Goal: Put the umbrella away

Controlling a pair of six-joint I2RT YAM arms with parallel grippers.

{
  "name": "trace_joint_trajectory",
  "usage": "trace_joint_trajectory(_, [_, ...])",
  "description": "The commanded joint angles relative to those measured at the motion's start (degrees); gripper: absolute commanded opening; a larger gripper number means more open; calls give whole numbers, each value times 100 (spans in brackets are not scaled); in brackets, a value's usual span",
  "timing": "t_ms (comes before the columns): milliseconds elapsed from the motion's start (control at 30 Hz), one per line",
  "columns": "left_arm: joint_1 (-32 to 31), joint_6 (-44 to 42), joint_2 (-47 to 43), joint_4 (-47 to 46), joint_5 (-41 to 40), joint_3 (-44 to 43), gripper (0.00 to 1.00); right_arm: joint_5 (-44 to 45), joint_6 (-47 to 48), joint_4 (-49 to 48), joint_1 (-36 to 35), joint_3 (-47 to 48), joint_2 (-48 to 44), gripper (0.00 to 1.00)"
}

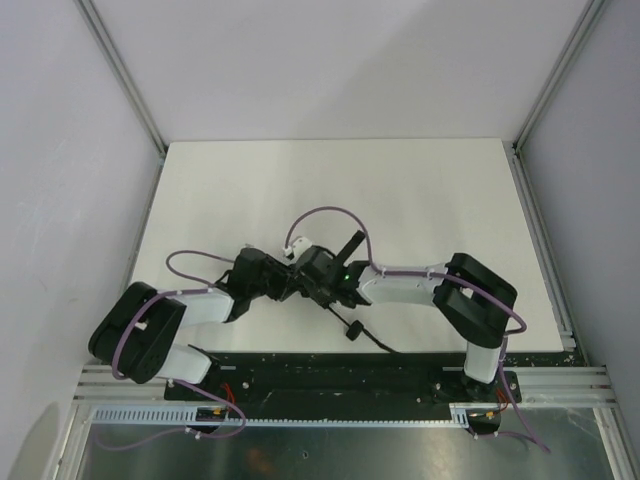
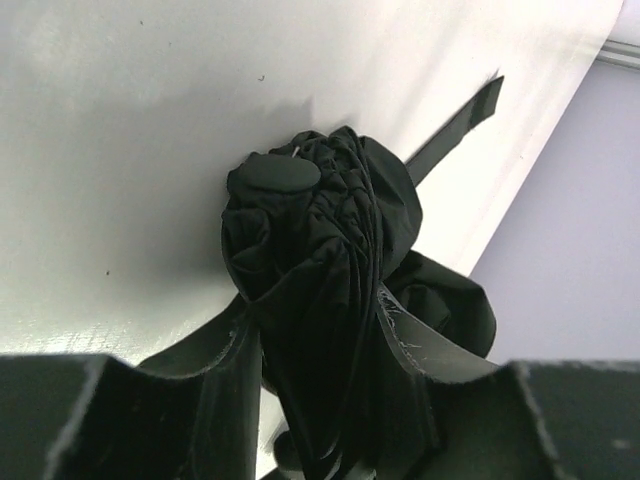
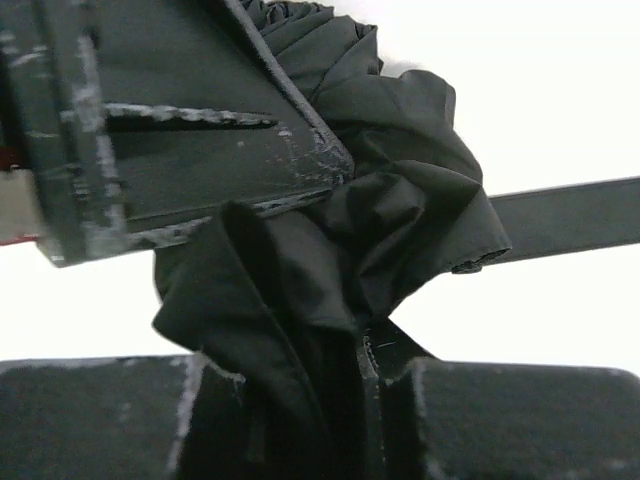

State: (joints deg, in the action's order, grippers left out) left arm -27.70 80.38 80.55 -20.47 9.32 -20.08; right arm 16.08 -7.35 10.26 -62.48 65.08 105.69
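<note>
Two pincers are seen on the umbrella (image 2: 320,260), which is held over the counter (image 1: 400,190) near its front middle. The left pincer (image 2: 320,400) is opening around the bunched canopy, and the right pincer (image 3: 330,400) is clenched on a loose fold of fabric. The bundle is judged light, soft and compressible, with stiff ribs inside. Cloth alone may slip, so a hold around the ribbed core is favoured. The closure strap (image 2: 455,125) sticks out unfastened.

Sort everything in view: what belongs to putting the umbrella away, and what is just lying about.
Belongs to the job: umbrella, its closure strap, left arm's fingers, right arm's fingers, the right set closed on the umbrella, the left set opening around it.
Just there: white table, metal frame rails.
</note>
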Motion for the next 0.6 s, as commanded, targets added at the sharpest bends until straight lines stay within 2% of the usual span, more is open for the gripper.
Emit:
trace_joint_trajectory(0, [-49, -587, -232, 706, 173, 179, 40, -2271, -149, -323, 825, -629, 393, 0])
trace_joint_trajectory(100, [-24, -653, -379, 695, 96, 240, 64, -3515, -167, -599, 1207, -793, 414, 0])
trace_joint_trajectory(167, [-11, -679, -395, 694, 72, 260, 72, -4317, -134, -713, 1426, -821, 474, 0])
trace_joint_trajectory(267, [-8, -751, -280, 700, 56, 257, 78, -5336, -181, -885, 1747, -833, 602, 0])
trace_joint_trajectory(367, [-14, -826, -64, 694, 16, 262, 81, -6156, -267, -1170, 1984, -839, 789, 0])
trace_joint_trajectory(467, [-24, -896, 211, 672, -13, 239, 77, -6730, -361, -1499, 2087, -837, 942, 0])
trace_joint_trajectory(567, [-25, -902, 381, 575, -33, 241, 59, -6929, -399, -1712, 2112, -831, 996, 0])
